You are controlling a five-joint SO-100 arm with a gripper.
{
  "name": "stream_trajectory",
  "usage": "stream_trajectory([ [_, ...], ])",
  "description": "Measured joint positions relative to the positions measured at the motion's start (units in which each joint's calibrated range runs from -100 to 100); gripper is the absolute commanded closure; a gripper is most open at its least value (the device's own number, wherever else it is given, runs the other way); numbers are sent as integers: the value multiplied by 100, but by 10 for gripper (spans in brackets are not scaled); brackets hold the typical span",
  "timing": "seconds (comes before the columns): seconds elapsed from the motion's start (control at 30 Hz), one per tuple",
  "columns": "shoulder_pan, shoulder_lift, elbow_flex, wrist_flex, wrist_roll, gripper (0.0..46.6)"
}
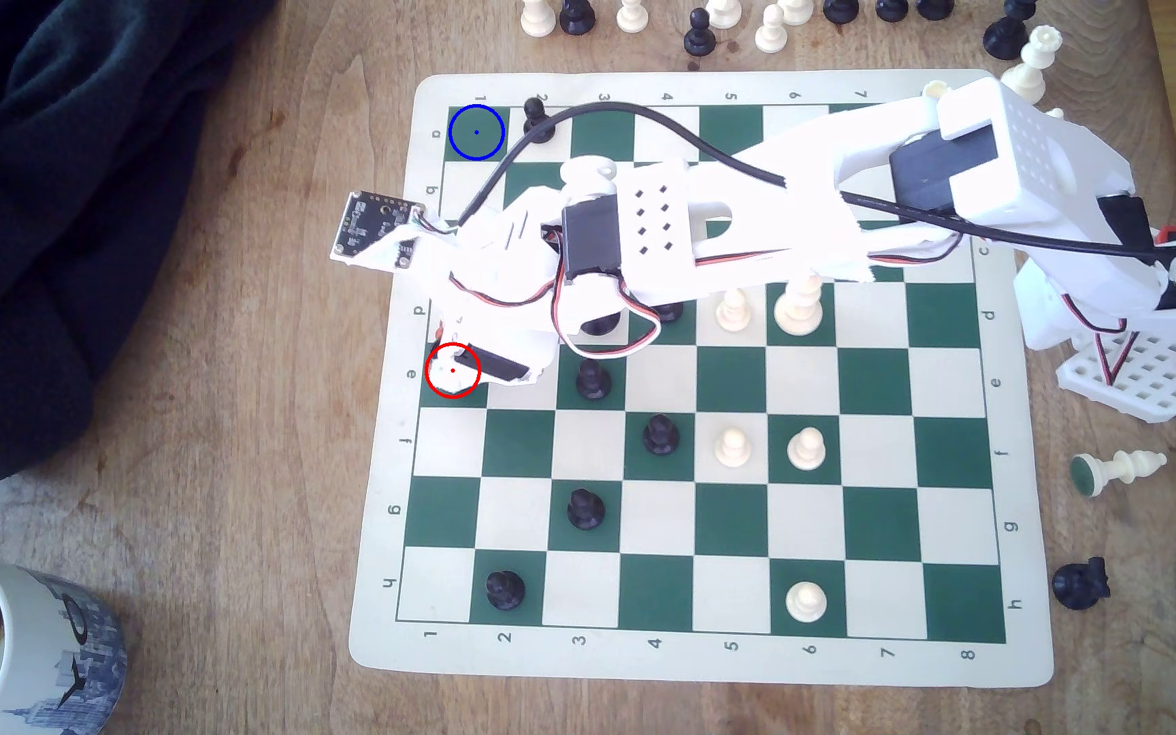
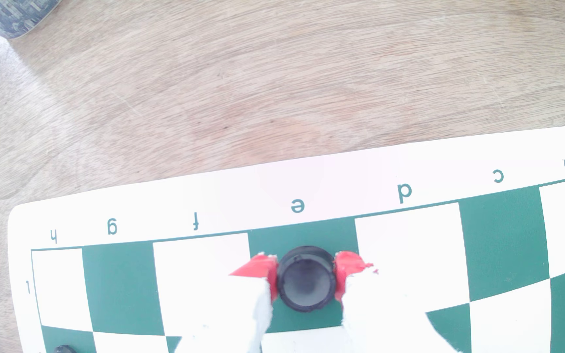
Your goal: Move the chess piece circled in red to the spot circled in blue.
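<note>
Grasp step: gripper [image 2: 305,278], red pads pinching the black chess piece [image 2: 305,279] on its edge square; next, a straight lift, then carry to the blue-ringed spot [image 1: 476,132].

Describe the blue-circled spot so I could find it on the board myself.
Start at the green and white chess board and go to its corner at the exterior view's upper left, where row a meets column 1. The spot is the dark green corner square there, beside a black pawn. It alone carries a thin blue ring and dot.
</note>
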Motion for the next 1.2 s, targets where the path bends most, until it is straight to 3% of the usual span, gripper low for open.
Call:
stream_trajectory([
  [0.1,0,0,0,0,0,462],
  [0.6,7,8,-560,351,-10,464],
  [0.77,7,-712,-542,518,-15,464],
  [0.97,273,-1600,154,375,34,464],
  [1.2,1025,-2178,1871,-765,254,464],
])
